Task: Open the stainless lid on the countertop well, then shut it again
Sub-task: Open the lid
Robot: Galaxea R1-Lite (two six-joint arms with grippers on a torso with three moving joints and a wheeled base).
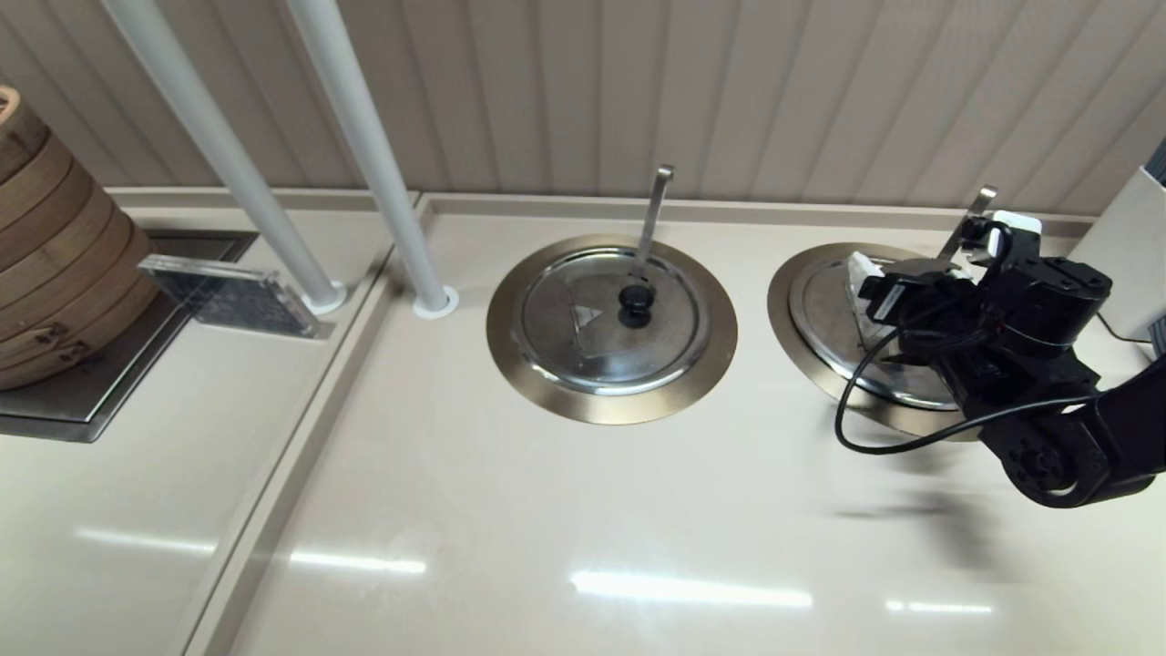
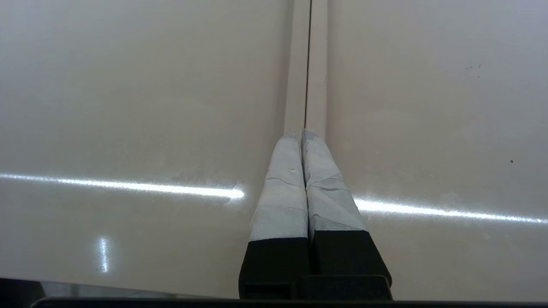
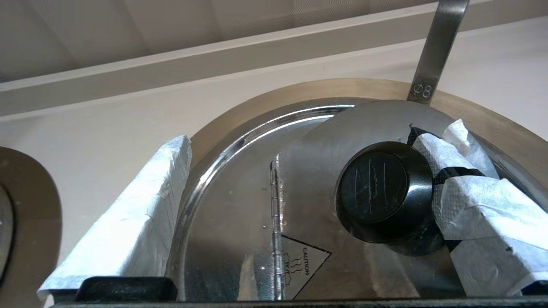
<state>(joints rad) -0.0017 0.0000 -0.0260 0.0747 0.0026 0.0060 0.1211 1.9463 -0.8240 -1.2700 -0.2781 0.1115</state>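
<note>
Right gripper [image 3: 308, 205], jaws wide, straddles the black knob [image 3: 376, 192] of the round shiny stainless lid [image 3: 239, 214] seated in its bronze-collared countertop well [image 1: 792, 310], one taped finger touching, presumably to grasp; left gripper [image 2: 302, 139] parked, closed.

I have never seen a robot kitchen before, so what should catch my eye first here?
The black right gripper, at the right, hangs open over a stainless lid, one taped finger beside its black knob. A second lid sits shut mid-counter, and bamboo steamers stack at the far left.
</note>
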